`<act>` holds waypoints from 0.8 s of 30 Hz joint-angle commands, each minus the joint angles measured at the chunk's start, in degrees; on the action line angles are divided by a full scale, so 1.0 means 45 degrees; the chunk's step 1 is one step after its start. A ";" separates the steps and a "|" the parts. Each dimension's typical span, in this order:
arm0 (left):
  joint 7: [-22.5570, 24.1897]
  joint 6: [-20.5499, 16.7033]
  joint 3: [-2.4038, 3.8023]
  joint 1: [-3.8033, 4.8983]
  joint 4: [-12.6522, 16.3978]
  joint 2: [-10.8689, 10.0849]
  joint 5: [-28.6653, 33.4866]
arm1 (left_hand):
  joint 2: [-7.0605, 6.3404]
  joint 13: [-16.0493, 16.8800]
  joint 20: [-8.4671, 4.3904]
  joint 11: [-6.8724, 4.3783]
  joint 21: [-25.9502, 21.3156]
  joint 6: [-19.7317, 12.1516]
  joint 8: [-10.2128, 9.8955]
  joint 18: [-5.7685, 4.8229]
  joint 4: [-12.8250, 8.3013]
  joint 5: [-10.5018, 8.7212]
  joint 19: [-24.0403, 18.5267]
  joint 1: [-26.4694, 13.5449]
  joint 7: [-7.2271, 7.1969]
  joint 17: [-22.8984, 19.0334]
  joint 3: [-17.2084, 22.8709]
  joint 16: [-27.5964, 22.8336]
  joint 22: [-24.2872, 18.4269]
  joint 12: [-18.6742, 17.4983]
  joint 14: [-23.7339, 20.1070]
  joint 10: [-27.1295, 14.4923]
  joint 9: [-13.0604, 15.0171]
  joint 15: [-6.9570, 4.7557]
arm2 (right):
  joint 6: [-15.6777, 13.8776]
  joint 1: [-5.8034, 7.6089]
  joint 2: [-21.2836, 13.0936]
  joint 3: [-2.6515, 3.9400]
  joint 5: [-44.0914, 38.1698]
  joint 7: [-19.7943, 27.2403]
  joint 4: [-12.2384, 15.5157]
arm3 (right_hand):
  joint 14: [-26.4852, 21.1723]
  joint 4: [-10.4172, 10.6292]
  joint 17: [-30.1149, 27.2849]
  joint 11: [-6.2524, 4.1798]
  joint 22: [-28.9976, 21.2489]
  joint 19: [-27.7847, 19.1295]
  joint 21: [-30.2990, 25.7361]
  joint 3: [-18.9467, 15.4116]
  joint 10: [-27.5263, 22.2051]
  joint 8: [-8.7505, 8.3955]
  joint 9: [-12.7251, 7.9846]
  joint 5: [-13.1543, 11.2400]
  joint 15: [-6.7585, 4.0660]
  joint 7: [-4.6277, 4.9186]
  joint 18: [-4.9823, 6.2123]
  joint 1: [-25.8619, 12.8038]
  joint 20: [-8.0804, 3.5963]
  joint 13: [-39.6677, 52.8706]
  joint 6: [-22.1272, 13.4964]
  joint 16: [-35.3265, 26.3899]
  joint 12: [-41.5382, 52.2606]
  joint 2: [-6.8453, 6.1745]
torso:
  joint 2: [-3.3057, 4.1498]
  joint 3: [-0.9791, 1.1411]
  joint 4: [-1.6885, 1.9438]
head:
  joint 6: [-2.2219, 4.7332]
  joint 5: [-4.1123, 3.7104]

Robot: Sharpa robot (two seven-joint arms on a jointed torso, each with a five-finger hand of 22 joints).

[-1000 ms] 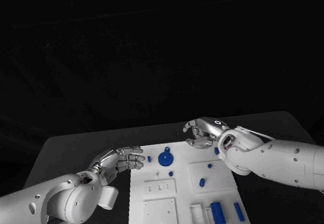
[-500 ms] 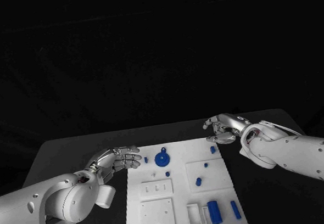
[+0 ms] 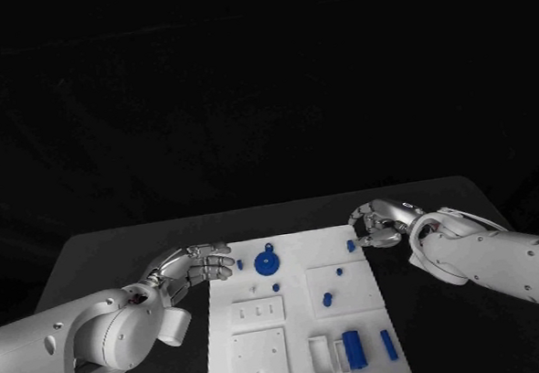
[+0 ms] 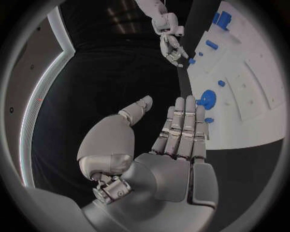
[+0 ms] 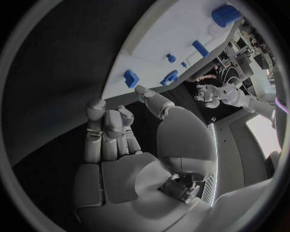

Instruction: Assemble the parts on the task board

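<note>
The fingers [image 5: 103, 130] of the right hand [image 3: 383, 223] are curled partway and holding nothing, hovering just off the far right corner of the task board [image 3: 301, 330], near a small blue peg [image 3: 351, 245] standing at that edge. The fingers [image 4: 181, 125] of the left hand [image 3: 195, 265] are extending side by side, released too, and hanging beside the board's left edge, close to the round blue wheel [image 3: 267, 262]. More parts are sitting nearer the robot: a blue block [image 3: 353, 349] and a blue bar [image 3: 388, 345] at the near right. Nothing is being held, so the risk lies in the reach: the right hand is likely to topple the edge peg onto the tabletop [image 3: 118, 251] if it is closing in from the side, and either hand could be nudging the board askew.
</note>
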 commanded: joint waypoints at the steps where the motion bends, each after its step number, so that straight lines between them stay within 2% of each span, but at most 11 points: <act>1: 0.0164 0.0259 0.0006 -0.0017 -0.0018 0.0015 0.0069 | -0.0024 0.0022 -0.0053 -0.0060 0.0011 0.0090 -0.0039 -0.0158 -0.0102 0.0008 0.0030 0.0108 0.0296 -0.0013 -0.0001 0.0070 -0.0020 0.0052 0.0074 -0.0031 0.0012 -0.0013 | 0.0611 -0.0092 0.0021 0.0004 -0.0013 0.0335 -0.0140 | -0.0102 -0.0140 0.0027 -0.0022 0.0213 -0.0087 -0.0060 -0.0035 -0.0093 0.0012 -0.0019 0.0644 -0.0043 0.0226 0.0808 0.0212 0.0032 -0.0031 0.0205 -0.0064 0.0056 0.0046 | -0.0011 -0.0047 0.0030 | -0.0071 -0.0010; 2: 0.0164 0.0257 0.0006 -0.0018 -0.0023 0.0010 0.0069 | -0.0024 0.0022 -0.0053 -0.0059 0.0011 0.0090 -0.0039 -0.0158 -0.0103 0.0008 0.0029 0.0109 0.0296 -0.0013 -0.0001 0.0070 -0.0020 0.0052 0.0074 -0.0031 0.0012 -0.0013 | 0.0667 -0.0107 0.0021 0.0004 -0.0065 0.0321 -0.0159 | -0.0103 -0.0165 0.0030 -0.0027 0.0215 -0.0088 -0.0059 -0.0046 -0.0095 0.0012 -0.0022 0.0708 -0.0047 0.0222 0.0808 0.0241 0.0037 -0.0034 0.0204 -0.0069 0.0058 0.0055 | -0.0007 -0.0040 0.0034 | -0.0081 -0.0008; 7: 0.0151 0.0261 0.0006 -0.0021 -0.0018 -0.0016 0.0052 | -0.0025 0.0022 -0.0053 -0.0059 0.0010 0.0090 -0.0040 -0.0159 -0.0106 0.0008 0.0028 0.0114 0.0296 -0.0013 -0.0002 0.0070 -0.0021 0.0052 0.0074 -0.0031 0.0013 -0.0012 | 0.0857 -0.0184 0.0014 0.0002 -0.0171 0.0310 -0.0188 | -0.0104 -0.0247 0.0037 -0.0050 0.0214 -0.0100 -0.0069 -0.0012 -0.0106 0.0016 -0.0030 0.0842 -0.0069 0.0196 0.0808 0.0382 0.0049 -0.0045 0.0205 -0.0089 0.0061 0.0118 | -0.0012 -0.0068 0.0000 | -0.0133 0.0013; 16: 0.0134 0.0267 0.0006 -0.0021 -0.0021 -0.0021 0.0029 | -0.0024 0.0021 -0.0052 -0.0059 0.0008 0.0090 -0.0042 -0.0161 -0.0111 0.0009 0.0026 0.0124 0.0296 -0.0015 -0.0001 0.0070 -0.0023 0.0052 0.0073 -0.0032 0.0014 -0.0011 | 0.1051 -0.0312 0.0074 0.0001 -0.0172 0.0310 -0.0237 | -0.0106 -0.0280 0.0044 -0.0073 0.0217 -0.0111 -0.0073 -0.0004 -0.0118 0.0040 -0.0031 0.0983 -0.0091 0.0172 0.0808 0.0428 0.0074 -0.0055 0.0244 -0.0111 0.0064 0.0149 | -0.0020 -0.0087 0.0013 | -0.0172 0.0005; 24: 0.0126 0.0290 0.0006 -0.0027 -0.0059 0.0003 0.0026 | -0.0020 0.0021 -0.0051 -0.0059 0.0007 0.0091 -0.0044 -0.0163 -0.0113 0.0009 0.0025 0.0130 0.0297 -0.0015 -0.0001 0.0070 -0.0024 0.0052 0.0073 -0.0032 0.0015 -0.0011 | 0.0962 -0.0462 0.0370 -0.0004 -0.0030 0.0367 -0.0428 | -0.0090 -0.0197 0.0075 -0.0115 0.0223 -0.0108 -0.0067 -0.0149 -0.0118 0.0095 -0.0034 0.0491 -0.0133 0.0128 0.0808 0.0274 0.0104 -0.0069 0.0332 -0.0134 0.0089 0.0257 | -0.0036 -0.0087 0.0026 | -0.0213 0.0018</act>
